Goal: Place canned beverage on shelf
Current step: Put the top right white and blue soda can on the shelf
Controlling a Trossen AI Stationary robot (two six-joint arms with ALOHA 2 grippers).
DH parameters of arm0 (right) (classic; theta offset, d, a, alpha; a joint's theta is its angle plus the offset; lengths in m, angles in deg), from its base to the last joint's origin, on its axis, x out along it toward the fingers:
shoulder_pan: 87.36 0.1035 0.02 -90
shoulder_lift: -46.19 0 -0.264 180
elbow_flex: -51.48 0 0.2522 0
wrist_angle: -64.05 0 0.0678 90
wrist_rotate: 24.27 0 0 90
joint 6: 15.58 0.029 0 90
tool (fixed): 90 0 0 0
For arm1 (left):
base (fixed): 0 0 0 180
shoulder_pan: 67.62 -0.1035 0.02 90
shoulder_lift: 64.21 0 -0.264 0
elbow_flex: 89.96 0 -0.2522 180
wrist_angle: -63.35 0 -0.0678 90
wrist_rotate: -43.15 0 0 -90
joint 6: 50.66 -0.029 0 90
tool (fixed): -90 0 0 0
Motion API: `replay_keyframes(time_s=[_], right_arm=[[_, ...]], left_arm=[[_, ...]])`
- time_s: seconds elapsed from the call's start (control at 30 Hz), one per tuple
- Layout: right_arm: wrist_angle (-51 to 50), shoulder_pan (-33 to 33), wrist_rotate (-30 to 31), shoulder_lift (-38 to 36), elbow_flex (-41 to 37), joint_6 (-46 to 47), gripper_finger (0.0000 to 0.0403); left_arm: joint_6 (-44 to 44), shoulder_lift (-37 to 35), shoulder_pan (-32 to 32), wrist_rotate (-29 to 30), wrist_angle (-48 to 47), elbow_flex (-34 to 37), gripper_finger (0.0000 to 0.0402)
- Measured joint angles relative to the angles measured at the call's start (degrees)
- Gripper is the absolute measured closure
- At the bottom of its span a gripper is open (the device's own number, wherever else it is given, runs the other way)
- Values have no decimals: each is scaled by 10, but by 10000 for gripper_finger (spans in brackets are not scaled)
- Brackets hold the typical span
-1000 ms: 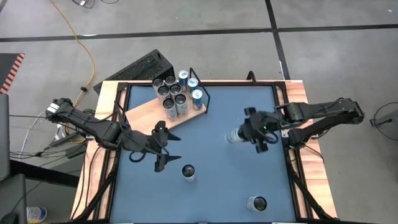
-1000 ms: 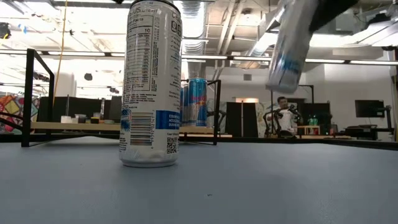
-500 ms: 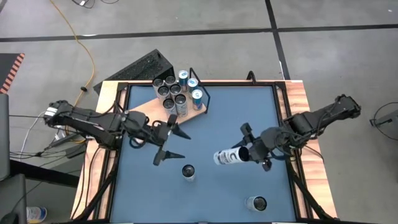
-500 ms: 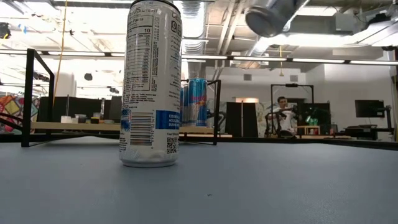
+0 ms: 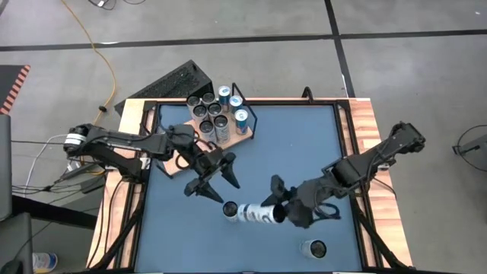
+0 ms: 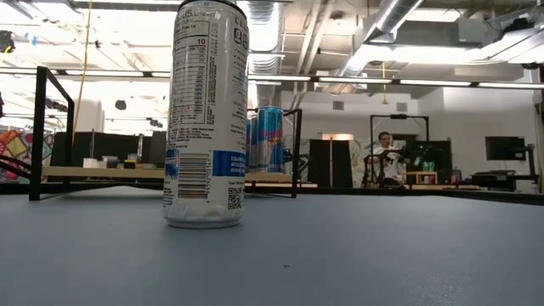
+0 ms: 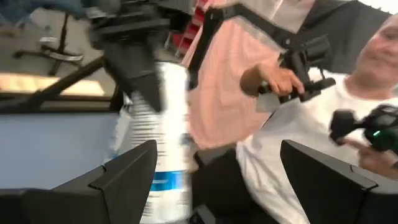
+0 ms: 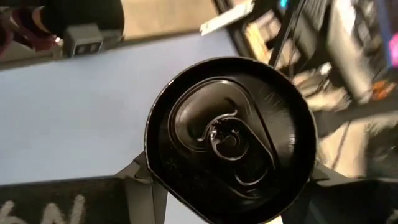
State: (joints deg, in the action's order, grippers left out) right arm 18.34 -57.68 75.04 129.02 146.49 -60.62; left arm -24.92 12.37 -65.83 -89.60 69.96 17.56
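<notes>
My right gripper (image 5: 283,207) is shut on a white beverage can (image 5: 257,215), carried in the air over the table's near middle, its free end over a second white can (image 5: 230,211) that stands on its base on the blue tabletop. That standing can (image 6: 206,115) fills the low view, which shows no gripper. My left gripper (image 5: 215,180) is open and holds nothing, a little to the far left of the standing can, its fingers (image 7: 124,180) wide apart. The pale-wood shelf (image 5: 179,137) lies at the far left with several cans (image 5: 213,116) standing on it. My right gripper pinches the can's side wall between its two fingers (image 8: 140,180), close under the black top end (image 8: 230,137), which faces back at the wrist. The fingers come from the table's right and lie along the can. It is lifted clear, lying almost level, bottom end toward the left.
A third can (image 5: 313,248) stands near the table's near right corner. A black frame (image 5: 251,114) rises at the shelf's right end. A black rail (image 5: 346,144) runs around the table. A seated person (image 6: 387,157) shows in the room behind, and another person (image 7: 323,124) in the left wrist view.
My right gripper has swung toward the table's near edge and left, rolling its wrist; the can it carries has gone from hanging tilted to lying almost level and has left the low view upward. My left gripper has moved toward the right and turned, still open.
</notes>
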Motion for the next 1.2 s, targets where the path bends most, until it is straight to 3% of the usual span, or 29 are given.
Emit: replay_keyframes(time_s=[0.23,0.53,0.7,1.2], right_arm=[[-67,18,-6,59,131,-37,202],[-43,1,-4,102,152,-125,202],[-12,-11,-48,113,152,-135,202],[11,-26,-72,113,152,-134,202]], left_arm=[[78,58,-9,-51,112,-1,74],[194,125,1,-97,273,-1,74],[184,133,2,-111,253,-1,74],[138,136,19,-124,155,0,74]])
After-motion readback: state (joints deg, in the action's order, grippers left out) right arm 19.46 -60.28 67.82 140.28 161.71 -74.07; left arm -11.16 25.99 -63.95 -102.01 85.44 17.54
